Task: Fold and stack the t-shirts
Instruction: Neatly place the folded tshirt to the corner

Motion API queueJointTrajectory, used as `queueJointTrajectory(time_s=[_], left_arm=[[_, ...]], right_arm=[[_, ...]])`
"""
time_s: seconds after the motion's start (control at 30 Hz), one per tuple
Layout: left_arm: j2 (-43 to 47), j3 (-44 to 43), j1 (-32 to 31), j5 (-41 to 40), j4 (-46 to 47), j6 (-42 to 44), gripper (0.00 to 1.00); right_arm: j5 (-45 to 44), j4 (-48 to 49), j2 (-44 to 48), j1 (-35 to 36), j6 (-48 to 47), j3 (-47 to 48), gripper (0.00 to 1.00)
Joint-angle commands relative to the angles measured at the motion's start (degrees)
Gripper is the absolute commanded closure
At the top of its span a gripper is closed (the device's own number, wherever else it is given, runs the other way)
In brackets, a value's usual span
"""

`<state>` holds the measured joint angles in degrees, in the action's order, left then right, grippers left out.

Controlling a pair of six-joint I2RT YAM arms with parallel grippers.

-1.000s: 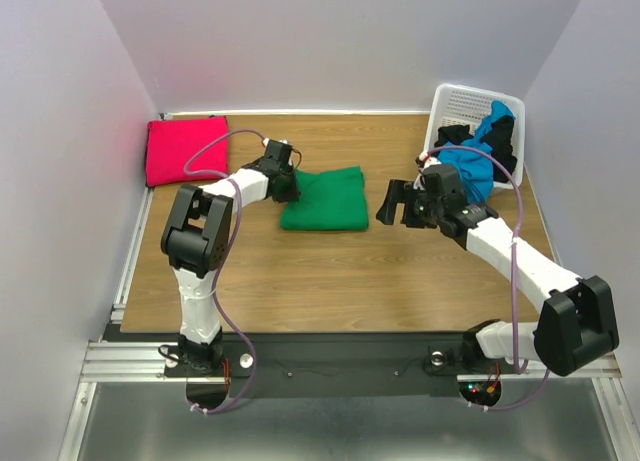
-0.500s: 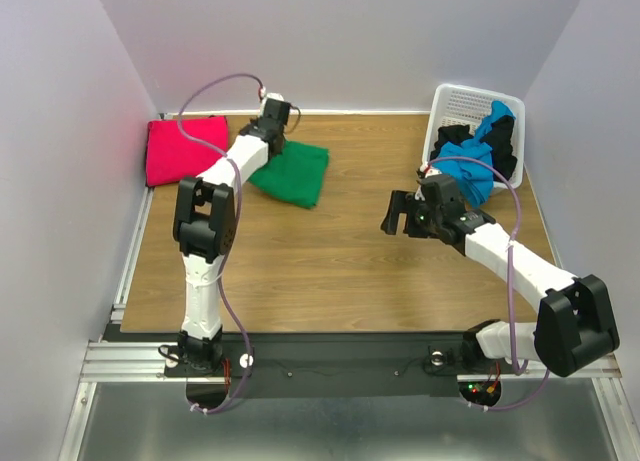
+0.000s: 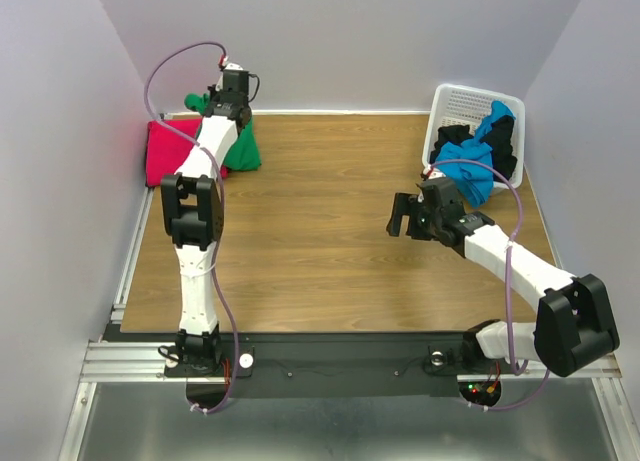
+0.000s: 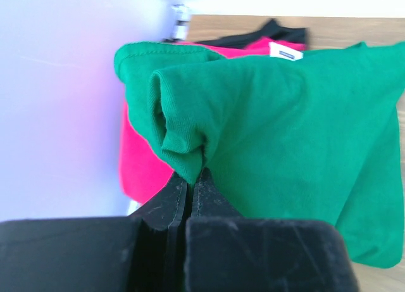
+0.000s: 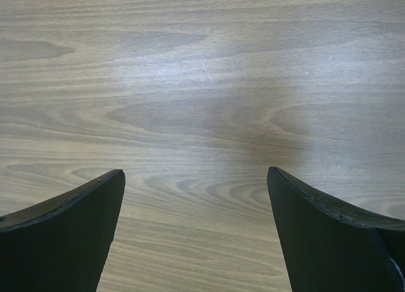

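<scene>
Green cloth sits pinched in the pressed-together jaws of my left gripper [image 4: 191,179]. The folded green t-shirt [image 4: 285,127] is at the upper left of the overhead frame, overlapping the magenta t-shirt [image 3: 165,153]. My right gripper [image 3: 405,213] hovers spread wide over the wooden table [image 5: 202,83], mid-right, near the white basket [image 3: 462,106] holding a blue t-shirt [image 3: 465,173] and a black t-shirt [image 3: 505,136].

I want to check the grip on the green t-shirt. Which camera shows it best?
Left wrist view: the green t-shirt fills it, a bunched fold pinched in the shut left gripper. The top external view shows it small, partly hidden by the arm. The right wrist view shows only table.
</scene>
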<state>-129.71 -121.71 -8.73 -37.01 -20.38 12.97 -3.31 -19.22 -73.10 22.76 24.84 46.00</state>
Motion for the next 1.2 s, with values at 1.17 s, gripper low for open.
queueJointTrajectory(time_s=[1.17], left_arm=[[13.17,-8.45,4.86,14.16,-1.76,2.24,1.00]], right_arm=[[-3.37,1.73,-1.96,-0.26,0.30,-0.29,0.00]])
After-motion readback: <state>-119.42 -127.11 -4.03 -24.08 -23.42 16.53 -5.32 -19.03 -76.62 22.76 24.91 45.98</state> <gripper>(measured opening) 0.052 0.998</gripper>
